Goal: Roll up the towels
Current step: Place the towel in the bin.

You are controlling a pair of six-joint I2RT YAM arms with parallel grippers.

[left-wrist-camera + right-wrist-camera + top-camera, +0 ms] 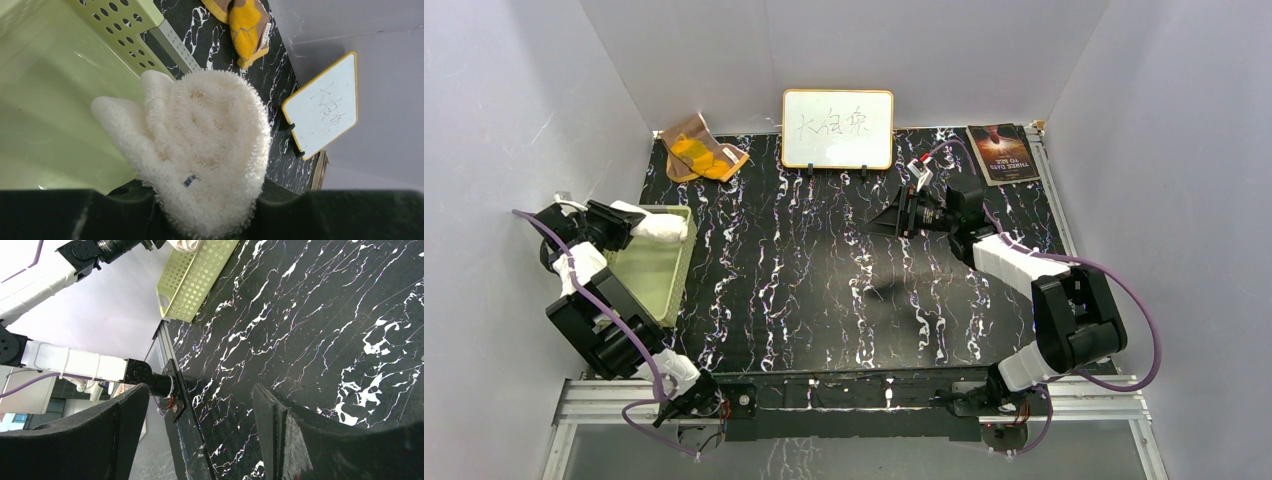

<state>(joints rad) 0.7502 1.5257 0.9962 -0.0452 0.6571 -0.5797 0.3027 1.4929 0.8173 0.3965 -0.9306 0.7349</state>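
Across the black marbled table [824, 300], you have both arms out. At its left edge, over the far end of the pale green basket [649, 280], your left gripper [636, 222] is clamped partway closed around the bundled cream towel [210, 145], which bulges out past the fingers. Smaller, the orange-and-brown cloth [702, 150] lies crumpled at the far left corner, left of the whiteboard [837, 128]. Your right gripper [200, 392] hangs above mid-table, jaws wide apart, holding nothing.

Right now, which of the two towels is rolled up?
The cream towel, a roll held by the left fingers at the green basket; the orange-and-brown cloth lies crumpled and unheld.
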